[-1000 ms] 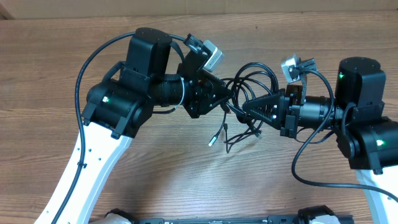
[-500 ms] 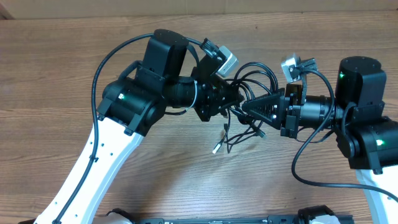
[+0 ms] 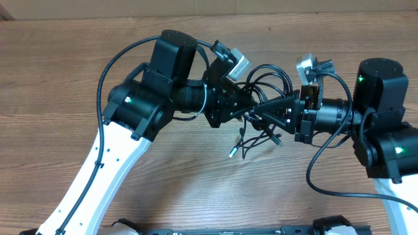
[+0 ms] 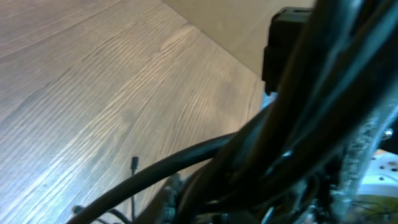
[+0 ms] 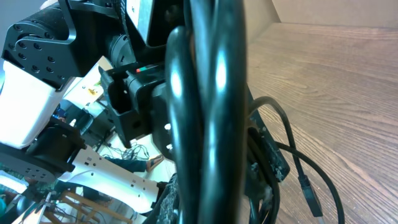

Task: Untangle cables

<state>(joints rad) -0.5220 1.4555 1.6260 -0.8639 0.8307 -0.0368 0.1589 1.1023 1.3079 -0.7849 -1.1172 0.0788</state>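
Note:
The cables [image 3: 261, 127] are a knot of thin black cords held up between my two grippers at the table's middle, with loops rising behind and plug ends hanging low. One silver-tipped plug [image 3: 233, 154] dangles lowest. My left gripper [image 3: 247, 104] reaches in from the left and is closing on the bundle. In the left wrist view the cables [image 4: 292, 112] cover nearly all of its jaws. My right gripper [image 3: 260, 112] comes in from the right, tip to tip with the left one, and is shut on the cables [image 5: 208, 93], which rise from between its fingers [image 5: 180, 199].
Brown wooden table [image 3: 78, 46] all around. Both arms crowd the middle, and the thicker black arm cables [image 3: 104, 65] [image 3: 320, 186] arc over the left arm and under the right arm. A cardboard edge runs along the back.
The left arm swung right into the tangle and its jaws narrowed on the cords. The hanging silver plug drifted slightly right. The right arm has held still.

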